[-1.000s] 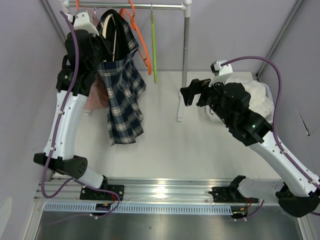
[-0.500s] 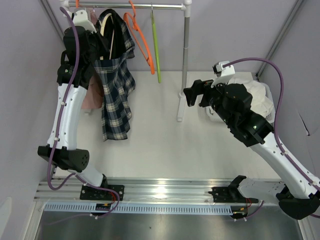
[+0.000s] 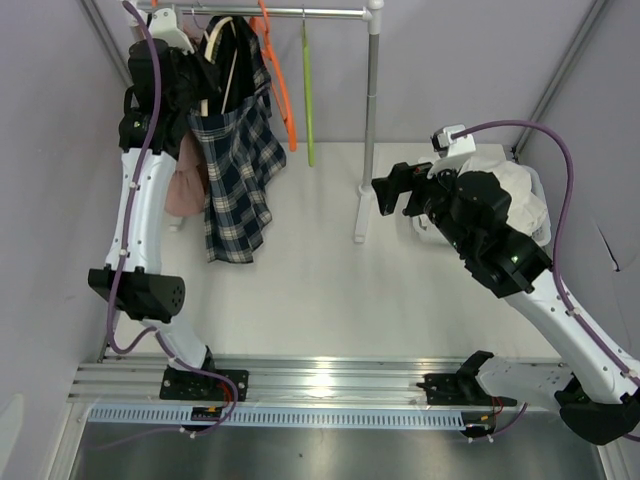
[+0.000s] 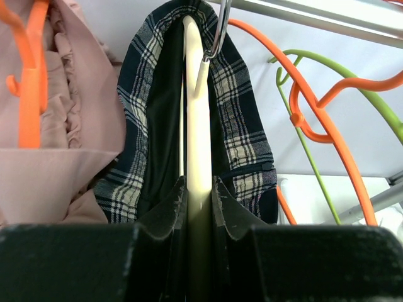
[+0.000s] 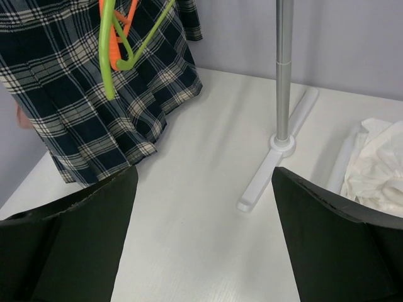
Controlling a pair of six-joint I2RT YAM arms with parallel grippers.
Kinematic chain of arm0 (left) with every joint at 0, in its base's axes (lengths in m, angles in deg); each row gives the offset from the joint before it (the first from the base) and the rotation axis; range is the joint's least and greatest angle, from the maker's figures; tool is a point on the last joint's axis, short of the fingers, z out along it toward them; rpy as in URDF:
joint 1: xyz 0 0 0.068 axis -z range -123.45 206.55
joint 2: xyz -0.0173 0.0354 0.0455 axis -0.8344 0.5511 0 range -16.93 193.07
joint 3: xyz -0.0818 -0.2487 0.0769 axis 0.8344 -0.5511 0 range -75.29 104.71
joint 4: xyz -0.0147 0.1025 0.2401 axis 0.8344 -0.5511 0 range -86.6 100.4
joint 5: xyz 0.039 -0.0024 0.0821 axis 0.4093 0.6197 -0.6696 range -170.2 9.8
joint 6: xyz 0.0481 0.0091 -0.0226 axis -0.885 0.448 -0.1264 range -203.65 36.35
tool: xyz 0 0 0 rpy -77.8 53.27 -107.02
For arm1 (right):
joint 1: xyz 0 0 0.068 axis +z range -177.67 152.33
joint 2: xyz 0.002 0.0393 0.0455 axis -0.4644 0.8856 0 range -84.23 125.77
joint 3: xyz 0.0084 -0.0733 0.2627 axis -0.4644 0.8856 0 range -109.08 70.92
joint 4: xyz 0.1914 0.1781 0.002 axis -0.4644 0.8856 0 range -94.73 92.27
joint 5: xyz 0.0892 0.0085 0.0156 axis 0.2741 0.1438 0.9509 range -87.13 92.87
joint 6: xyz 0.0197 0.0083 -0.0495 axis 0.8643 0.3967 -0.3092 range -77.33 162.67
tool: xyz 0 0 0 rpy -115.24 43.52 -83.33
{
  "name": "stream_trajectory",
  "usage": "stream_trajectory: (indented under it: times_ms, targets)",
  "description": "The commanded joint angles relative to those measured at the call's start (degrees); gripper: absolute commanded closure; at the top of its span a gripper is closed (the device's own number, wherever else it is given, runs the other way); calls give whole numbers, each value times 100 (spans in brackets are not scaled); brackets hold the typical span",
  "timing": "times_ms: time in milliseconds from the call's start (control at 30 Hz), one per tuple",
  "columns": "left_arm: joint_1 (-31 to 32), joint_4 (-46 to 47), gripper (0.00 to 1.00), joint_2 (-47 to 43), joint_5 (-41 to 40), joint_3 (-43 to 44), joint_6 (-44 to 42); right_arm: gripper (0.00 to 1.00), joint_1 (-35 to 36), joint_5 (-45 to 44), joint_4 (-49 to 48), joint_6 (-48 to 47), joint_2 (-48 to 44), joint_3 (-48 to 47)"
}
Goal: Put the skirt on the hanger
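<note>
The plaid skirt (image 3: pixel 238 190) is up at the left end of the rail (image 3: pixel 270 13), draped over a cream hanger (image 4: pixel 197 113) with its pleats hanging down clear of the worktop (image 3: pixel 330 290). From the left wrist view, the waistband folds over both sides of the hanger's top, and the metal hook reaches up to the rail, though I cannot tell whether it sits on it. The left hand (image 4: pixel 198 189) is nearly pressed together, its two fingers (image 4: pixel 170 211) pinching the cream hanger's lower stem from either side, with the skirt's dark lining just beside them.

To the skirt's left hangs a pink garment (image 3: pixel 185 185), touching it. On the other side, an orange hanger (image 3: pixel 280 90) and a green hanger (image 3: pixel 306 90) dangle bare from the same rail, near the skirt's edge.

The right hand (image 3: pixel 390 190) is well apart from all that, hovering over the worktop just right of the rack post (image 3: pixel 371 120). Its fingers are spread wide and hold nothing. Behind that arm, by the right wall, lies a heap of white cloth (image 3: pixel 510 190).
</note>
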Motion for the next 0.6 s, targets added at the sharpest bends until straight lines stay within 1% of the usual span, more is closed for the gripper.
stream_trajectory:
  times_ms: [0, 333, 567]
  targets:
    - [-60, 1067, 100, -59, 125, 587, 67, 6, -32, 79, -218, -130, -144, 48]
    - [-60, 1049, 100, 258, -121, 948, 243, 6, -50, 88, -157, -121, -215, 118]
    - [-60, 979, 100, 319, -60, 729, 243, 6, -50, 61, -165, -78, -224, 179]
